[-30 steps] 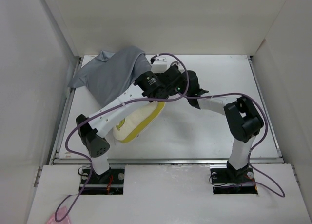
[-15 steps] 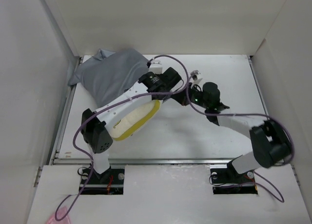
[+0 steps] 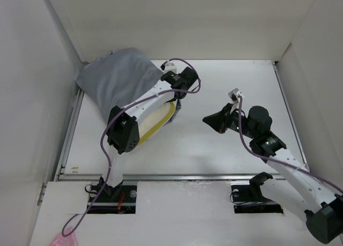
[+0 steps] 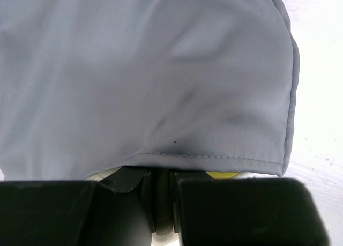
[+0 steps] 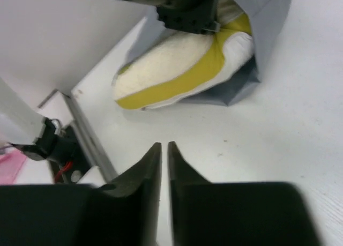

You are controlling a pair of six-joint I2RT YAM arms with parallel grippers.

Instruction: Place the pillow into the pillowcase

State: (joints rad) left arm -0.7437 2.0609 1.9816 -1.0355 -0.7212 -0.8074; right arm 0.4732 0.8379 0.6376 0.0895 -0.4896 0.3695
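Observation:
The grey pillowcase point(image 3: 120, 80) lies bunched at the table's far left. The pillow point(image 3: 155, 121) sticks out of its open end, cream face and yellow band showing. My left gripper point(image 3: 179, 82) is at the case's mouth. In the left wrist view the pillowcase point(image 4: 150, 69) fills the frame, its hem draped over my left gripper point(image 4: 161, 173), whose jaws are together on the fabric; a yellow sliver of pillow point(image 4: 222, 174) peeks below. My right gripper point(image 3: 209, 119) is shut and empty, hovering apart to the right. The right wrist view shows my right gripper point(image 5: 164, 147), the pillow point(image 5: 177, 64) and the pillowcase point(image 5: 268, 21).
White walls enclose the table on three sides. A metal rail point(image 3: 69, 133) runs along the left edge and another point(image 3: 182, 176) along the front. A pink object point(image 3: 64, 239) lies off the table at the near left.
My right arm has pulled back to the right, away from the pillow. My left gripper has moved down and the pillowcase now covers more of the pillow.

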